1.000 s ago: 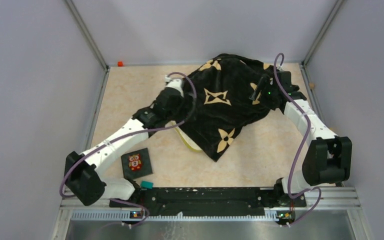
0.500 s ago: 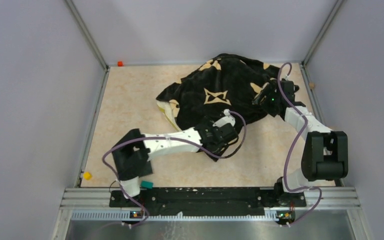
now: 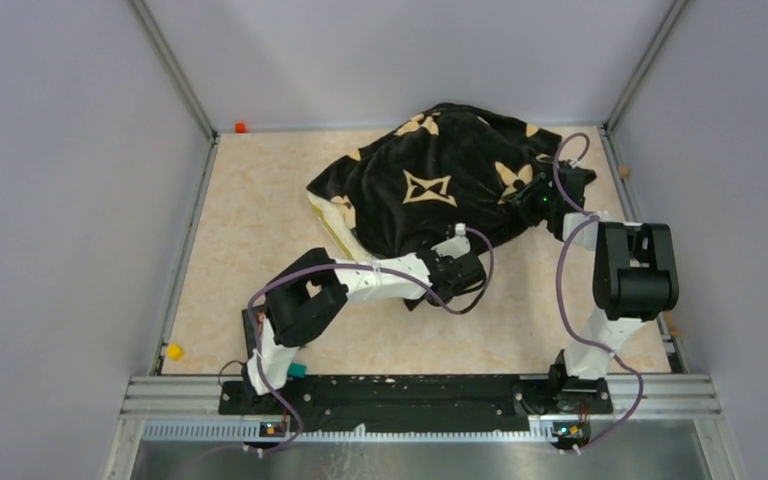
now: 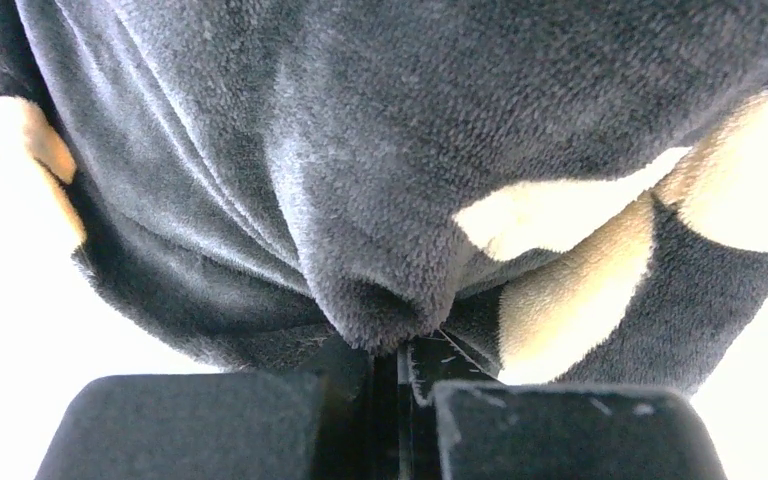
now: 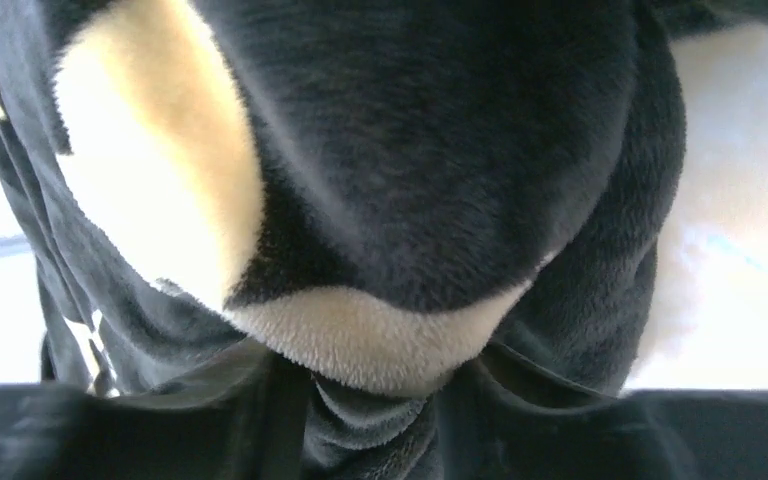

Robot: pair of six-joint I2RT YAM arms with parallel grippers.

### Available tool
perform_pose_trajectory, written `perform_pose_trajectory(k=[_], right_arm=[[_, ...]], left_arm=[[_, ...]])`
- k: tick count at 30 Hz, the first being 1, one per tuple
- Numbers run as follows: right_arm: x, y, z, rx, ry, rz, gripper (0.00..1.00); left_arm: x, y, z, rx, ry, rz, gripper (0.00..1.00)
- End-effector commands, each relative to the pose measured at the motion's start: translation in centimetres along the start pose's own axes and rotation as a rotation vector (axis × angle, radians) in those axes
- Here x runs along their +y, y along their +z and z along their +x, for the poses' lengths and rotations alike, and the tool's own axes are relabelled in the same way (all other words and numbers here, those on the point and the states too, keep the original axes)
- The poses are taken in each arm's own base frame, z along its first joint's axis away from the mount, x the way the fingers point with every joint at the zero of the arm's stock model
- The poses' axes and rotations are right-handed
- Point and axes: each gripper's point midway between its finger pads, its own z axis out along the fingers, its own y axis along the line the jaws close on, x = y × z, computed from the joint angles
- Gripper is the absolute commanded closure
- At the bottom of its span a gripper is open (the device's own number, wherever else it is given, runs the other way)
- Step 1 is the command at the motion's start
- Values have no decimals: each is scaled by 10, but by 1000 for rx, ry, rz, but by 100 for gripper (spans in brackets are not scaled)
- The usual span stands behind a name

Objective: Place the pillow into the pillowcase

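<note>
We begin at the left edge of the table, where a small yellow piece lies near the near-left corner and a small orange piece sits in the far-left corner, both well apart from the work. From overhead, the left fingers reach in from the near edge to the near hem of the pillowcase, their purple cable looped beside them. Only the left wrist view shows the grip: the fingers are closed to a thin gap, pinching a fold of black plush. The pillow shows only as a pale sliver with a yellow band at the left edge of the pillowcase. The rest is covered by the cloth, which lies heaped in the far right part of the table, up against the far edge. The right fingers are buried in its right side. The right wrist view shows a wad of black and cream fabric gathered between them, held, with the plush filling nearly the whole picture. The right arm stands folded close to the right edge. Bare table lies open on the left and along the near edge.
</note>
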Motion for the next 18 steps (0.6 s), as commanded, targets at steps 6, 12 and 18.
perform_pose_trajectory(k=[6, 12, 18], right_arm=[[80, -55, -87, -220, -135, -42, 100], [132, -153, -124, -366, -248, -30, 100], [198, -241, -146, -435, -395, -63, 100]], left_arm=[[85, -126, -106, -360, -42, 225, 100], [115, -243, -164, -668, -63, 465, 100], [146, -310, -187, -782, -325, 804, 100]])
